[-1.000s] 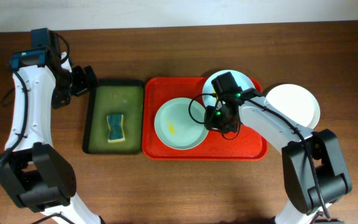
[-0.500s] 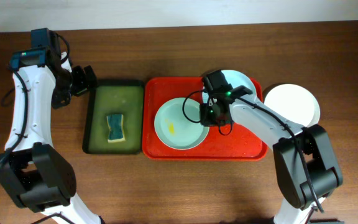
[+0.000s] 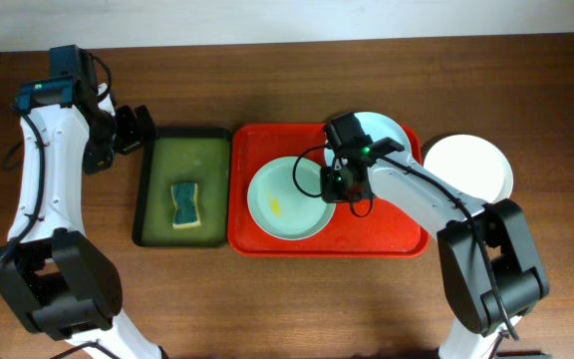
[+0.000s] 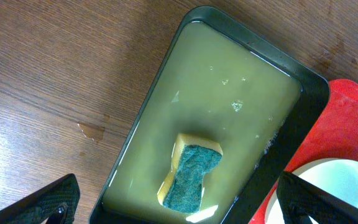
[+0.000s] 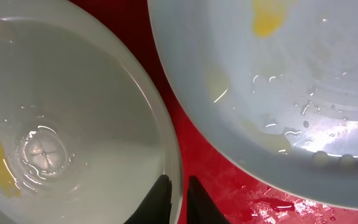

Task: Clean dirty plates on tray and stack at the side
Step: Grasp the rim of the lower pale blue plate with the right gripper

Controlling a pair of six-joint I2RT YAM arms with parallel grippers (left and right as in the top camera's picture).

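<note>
Grasping is the step in hand: the right gripper (image 5: pixel 178 188) seems clamped on the mint plate (image 3: pixel 287 199) rim, inside the red tray (image 3: pixel 397 241). The left gripper (image 4: pixel 182 210) hangs spread above the sponge (image 4: pixel 190 177). Next, lift it level.

A dark brown wood-grain worktop (image 3: pixel 267 299) filled the scene under soft, even light, with a plain pale strip (image 3: pixel 267 20) running along its far edge.

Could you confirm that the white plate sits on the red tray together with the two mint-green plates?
Not quite: the white plate lies on the table, off the right side of the red tray, as the overhead view shows. The two mint-green plates are indeed on the tray.
</note>
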